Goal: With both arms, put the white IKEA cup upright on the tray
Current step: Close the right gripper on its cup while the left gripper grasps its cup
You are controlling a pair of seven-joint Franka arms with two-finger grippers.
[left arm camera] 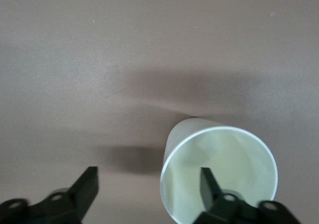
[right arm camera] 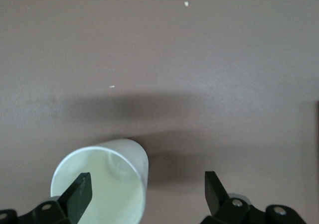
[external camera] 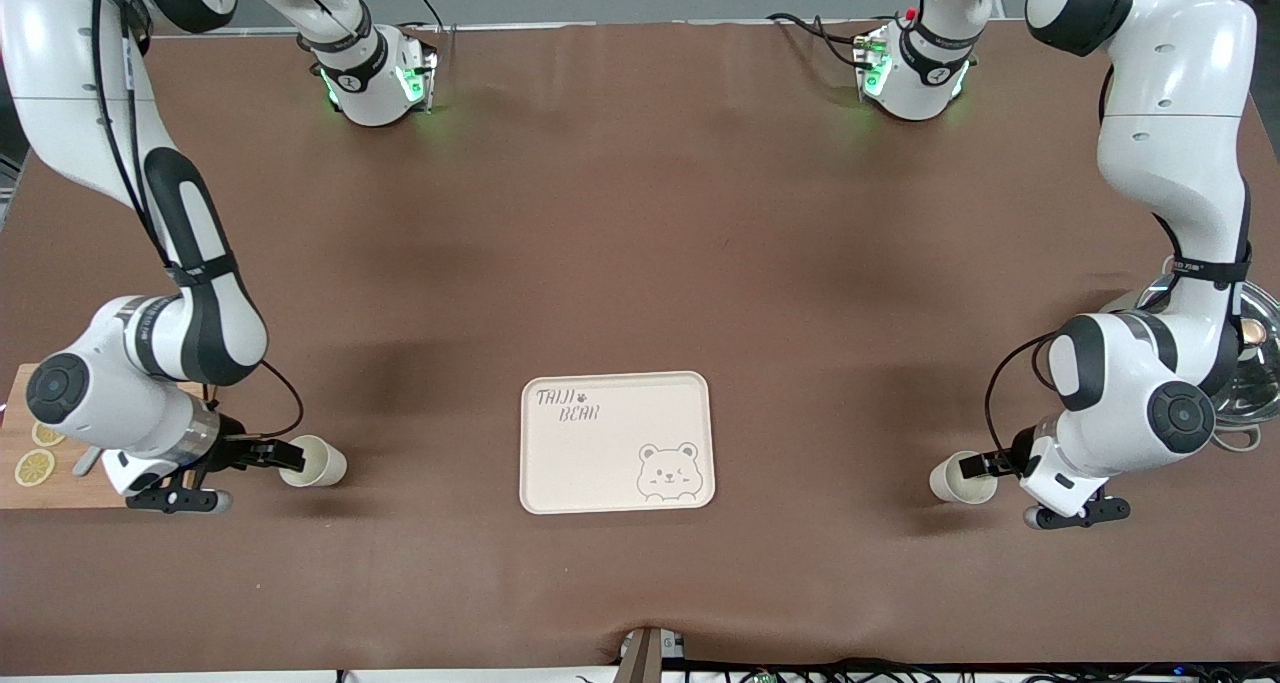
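Cups lie tipped at either end of the tray (external camera: pixel 616 441): one (external camera: pixel 962 478) straddled by the left gripper's (external camera: pixel 985 466) parted fingers, one (external camera: pixel 313 461) by the right gripper's (external camera: pixel 285 454).

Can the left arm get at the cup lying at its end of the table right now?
Probably yes: the left pincer is already at the cup, one finger inside the mouth, the other outside its wall, nothing in between.

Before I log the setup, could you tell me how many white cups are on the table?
2. One cup lies on its side at the right arm's end, beside the cutting board; the other cup lies at the left arm's end. None on the tray.
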